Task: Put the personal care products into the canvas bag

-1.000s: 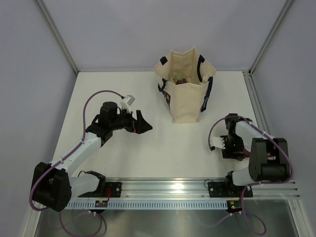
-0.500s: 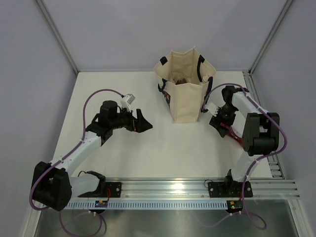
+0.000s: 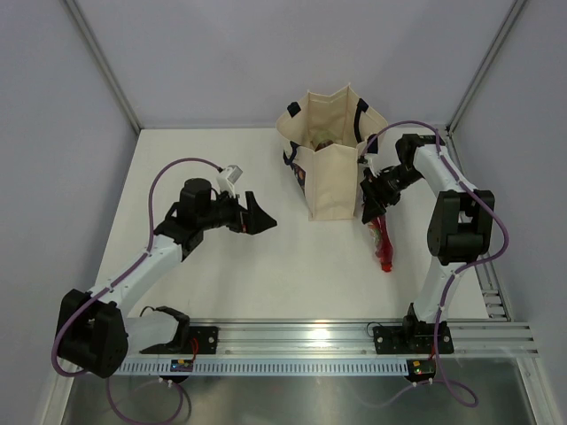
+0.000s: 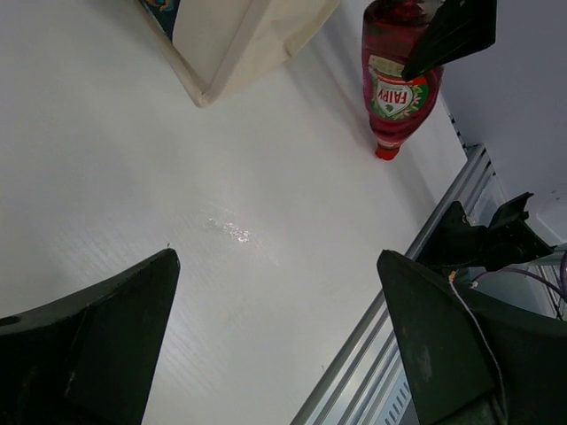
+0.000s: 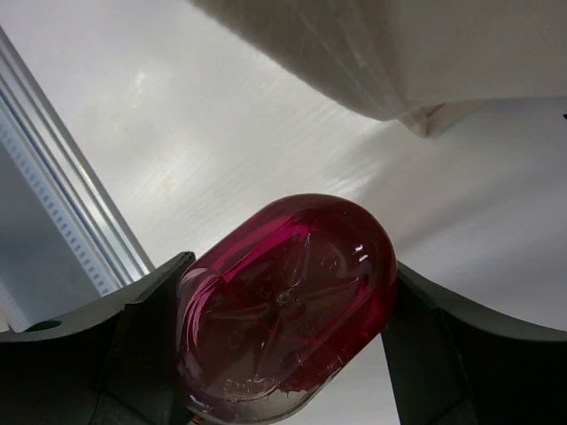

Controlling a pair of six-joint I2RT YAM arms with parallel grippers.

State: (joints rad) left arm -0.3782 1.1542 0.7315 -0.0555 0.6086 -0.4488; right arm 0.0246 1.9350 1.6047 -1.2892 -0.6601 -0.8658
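The canvas bag (image 3: 332,168) stands upright and open at the back middle of the table, with something dark reddish showing inside (image 3: 326,142). My right gripper (image 3: 373,191) hangs just right of the bag, shut on the base end of a dark red bottle (image 3: 382,237) whose cap points down toward the table. The right wrist view shows the bottle's base (image 5: 283,301) wedged between the right gripper's (image 5: 285,297) fingers, with the bag (image 5: 425,44) above. My left gripper (image 3: 257,215) hovers open and empty left of the bag. Its wrist view shows the left gripper (image 4: 276,266), the bag's corner (image 4: 239,44) and the labelled bottle (image 4: 396,84).
An aluminium rail (image 3: 337,336) runs along the near edge of the table, and a second rail (image 3: 465,195) lines the right side. Grey walls with frame posts close in the back and sides.
My right arm swung from the near right up to the bag's right side, carrying the dark red bottle, which now hangs cap-down. The left arm stayed put.
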